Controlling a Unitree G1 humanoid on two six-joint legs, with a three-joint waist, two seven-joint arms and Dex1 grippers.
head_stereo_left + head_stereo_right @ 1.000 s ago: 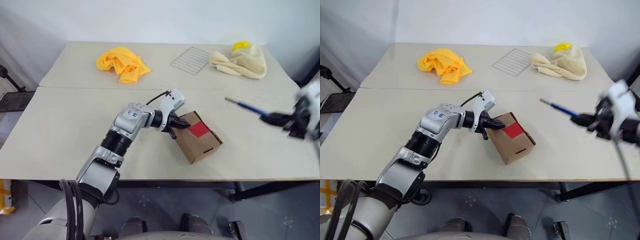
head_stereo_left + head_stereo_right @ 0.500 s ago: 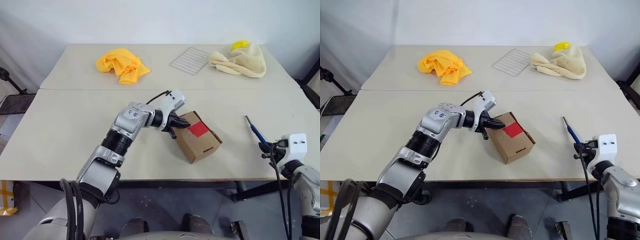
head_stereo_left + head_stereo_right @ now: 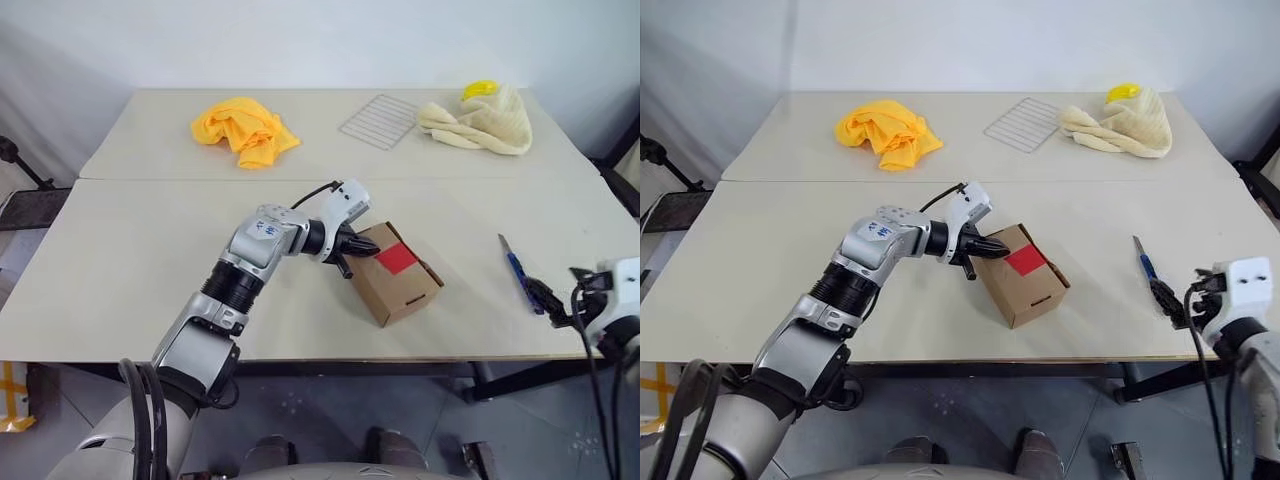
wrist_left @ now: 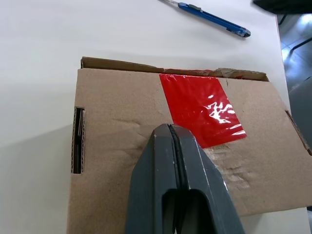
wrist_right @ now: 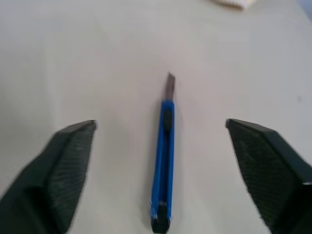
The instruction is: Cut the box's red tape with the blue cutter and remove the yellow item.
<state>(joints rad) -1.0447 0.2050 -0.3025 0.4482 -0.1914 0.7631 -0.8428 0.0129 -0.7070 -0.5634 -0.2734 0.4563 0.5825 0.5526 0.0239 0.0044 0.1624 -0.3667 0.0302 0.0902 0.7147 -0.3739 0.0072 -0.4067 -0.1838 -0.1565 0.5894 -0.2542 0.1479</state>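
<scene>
The brown cardboard box (image 3: pixel 395 278) lies tilted at mid-table, the red tape (image 3: pixel 397 259) square on its top face. My left gripper (image 3: pixel 347 256) is shut with nothing between its fingers, and its tips (image 4: pixel 168 129) rest on the cardboard just beside the tape. The blue cutter (image 3: pixel 516 270) lies flat on the table near the right front edge, blade pointing away. My right gripper (image 3: pixel 552 300) stands wide open just behind it, the cutter (image 5: pixel 163 156) lying clear of the fingers. The yellow item is hidden.
At the back lie an orange-yellow cloth (image 3: pixel 245 127), a wire rack (image 3: pixel 380 120) and a cream towel (image 3: pixel 480 122) with a bright yellow plastic piece (image 3: pixel 481 90) behind it. A seam (image 3: pixel 150 178) joins the two tabletops. The front edge (image 3: pixel 450 356) is close to the right gripper.
My right gripper brought the cutter down from mid-air to the table's right front, opened and drew back from it. The left gripper and box have not moved.
</scene>
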